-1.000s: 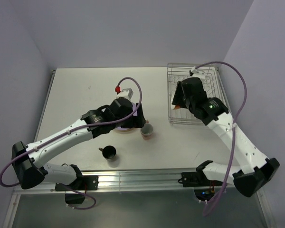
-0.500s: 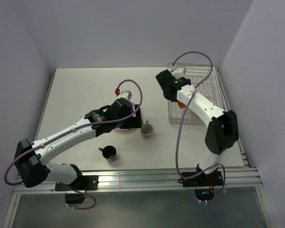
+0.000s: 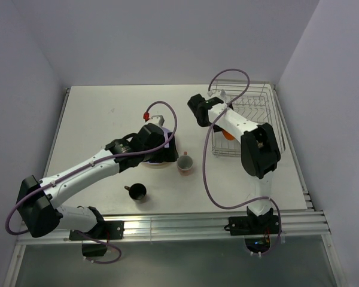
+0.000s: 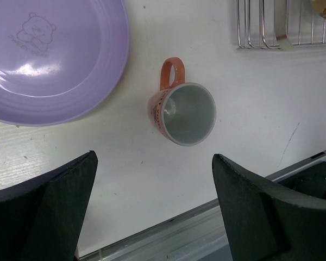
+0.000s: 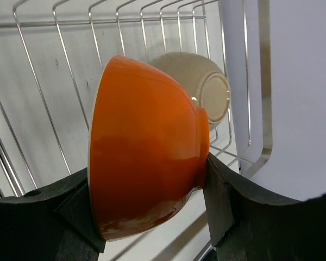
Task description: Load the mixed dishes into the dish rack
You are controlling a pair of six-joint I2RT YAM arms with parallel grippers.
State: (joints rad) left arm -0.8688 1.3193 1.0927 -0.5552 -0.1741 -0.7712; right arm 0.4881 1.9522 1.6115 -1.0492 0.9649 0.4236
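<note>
The silver wire dish rack [image 3: 251, 113] stands at the back right. My right gripper [image 5: 152, 206] is shut on the orange bowl [image 5: 146, 147], which it holds on edge among the rack's bars. A bit of this bowl shows in the top view [image 3: 227, 135]. The white bowl [image 5: 206, 89] lies on its side behind it in the rack. My left gripper [image 4: 153, 157] is open and empty above the table, between the lilac plate [image 4: 49, 54] and the pink mug [image 4: 182, 111]. The mug [image 3: 185, 163] stands upright. The small black cup [image 3: 137, 191] sits near the front.
The rack's near left corner [image 4: 271, 27] lies just right of the mug. The table's front rail [image 3: 185, 224] runs in front of the black cup. The right arm's cable [image 3: 206, 173] loops over the table beside the mug.
The right arm has folded and its wrist has swung left to the rack's left edge, with the orange bowl lowered into the rack. The left arm has barely moved.
</note>
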